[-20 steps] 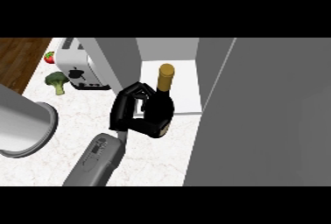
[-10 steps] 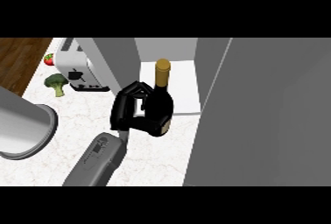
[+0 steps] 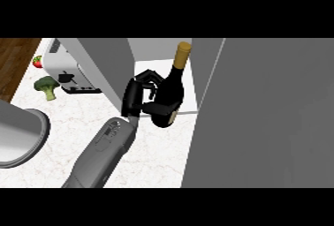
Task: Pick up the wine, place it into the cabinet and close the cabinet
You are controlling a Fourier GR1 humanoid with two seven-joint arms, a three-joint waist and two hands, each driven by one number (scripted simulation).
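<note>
1. Left hand [image 3: 132, 95] is curled round the wine [image 3: 171, 90], both carried toward 1 o'clock since half a second ago
2. Its neck leans toward 1 o'clock
3. Open cabinet [image 3: 153, 49] lies at 12 o'clock of the hand

We look down on a white marbled bench [image 3: 163, 150]; at its far left stands a toaster [image 3: 68, 73]. Beside it lie a broccoli [image 3: 46, 86] and a small red fruit [image 3: 38, 62].

We count one wine bottle [image 3: 171, 95], one hand [image 3: 133, 96] on one grey forearm [image 3: 103, 152], one broccoli head [image 3: 46, 86], one red fruit [image 3: 38, 62], one toaster [image 3: 67, 70], one grey round container [image 3: 20, 137] and one cabinet [image 3: 104, 62].
</note>
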